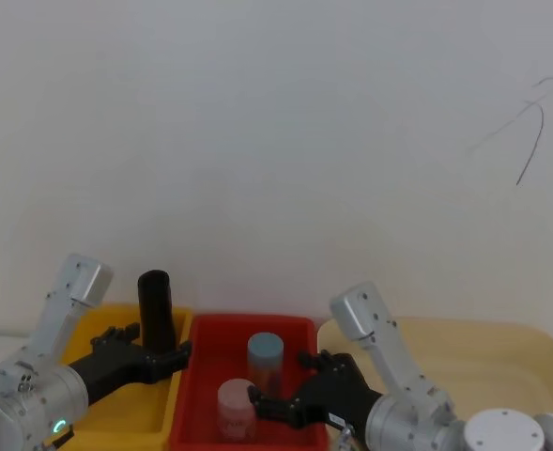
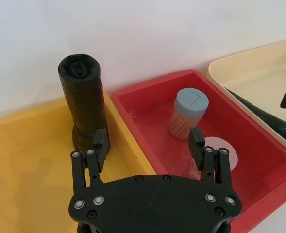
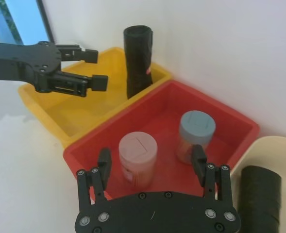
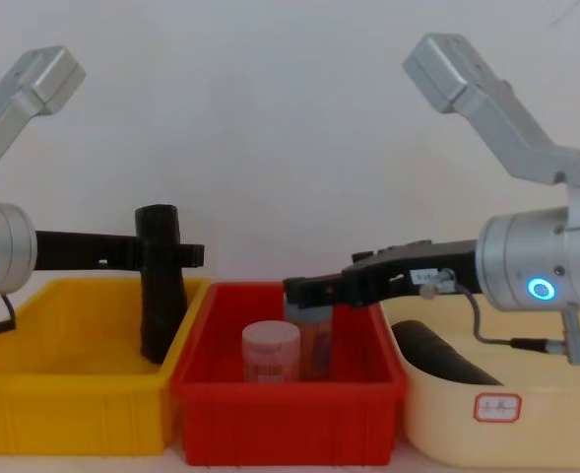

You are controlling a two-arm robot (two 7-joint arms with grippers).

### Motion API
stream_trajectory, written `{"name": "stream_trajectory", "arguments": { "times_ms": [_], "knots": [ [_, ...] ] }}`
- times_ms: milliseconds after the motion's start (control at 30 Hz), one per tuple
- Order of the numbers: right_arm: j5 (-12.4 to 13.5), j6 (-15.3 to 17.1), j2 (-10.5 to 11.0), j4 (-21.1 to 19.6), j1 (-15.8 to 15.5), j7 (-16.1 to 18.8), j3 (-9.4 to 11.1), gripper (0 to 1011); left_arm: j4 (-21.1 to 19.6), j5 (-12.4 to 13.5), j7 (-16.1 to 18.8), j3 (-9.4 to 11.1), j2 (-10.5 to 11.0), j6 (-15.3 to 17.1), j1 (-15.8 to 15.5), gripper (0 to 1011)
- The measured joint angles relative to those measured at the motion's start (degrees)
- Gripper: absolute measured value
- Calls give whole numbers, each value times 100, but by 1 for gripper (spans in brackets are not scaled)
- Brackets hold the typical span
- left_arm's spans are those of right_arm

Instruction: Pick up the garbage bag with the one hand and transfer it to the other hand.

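Note:
The garbage bag (image 1: 154, 305) (image 2: 83, 104) (image 3: 138, 58) (image 4: 159, 291) is a tall black roll. It stands upright in the far right corner of the yellow bin (image 1: 116, 409). My left gripper (image 1: 159, 348) (image 2: 148, 143) (image 3: 90, 67) (image 4: 186, 254) hovers open over that bin. The roll stands close by one of its fingers (image 2: 100, 145), off to the side of the gap. My right gripper (image 1: 285, 383) (image 3: 151, 162) (image 4: 304, 291), with a white sticker, is open over the red bin (image 1: 299, 331) and holds nothing.
In the red bin stand a blue-lidded jar (image 1: 265, 362) (image 3: 196, 133) and a pink-lidded jar (image 1: 236, 406) (image 3: 138, 158). A second black roll (image 4: 442, 357) (image 3: 259, 194) lies in the cream bin (image 4: 506, 419) on the right. A white wall is close behind.

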Motion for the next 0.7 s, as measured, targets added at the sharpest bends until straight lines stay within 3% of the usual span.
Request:
{"name": "stream_trajectory", "arguments": {
  "times_ms": [700],
  "knots": [
    [-44,183,-313,887,692,544,-420,1001,22,13,33,-1,-6,14,14,1002]
  ]
}}
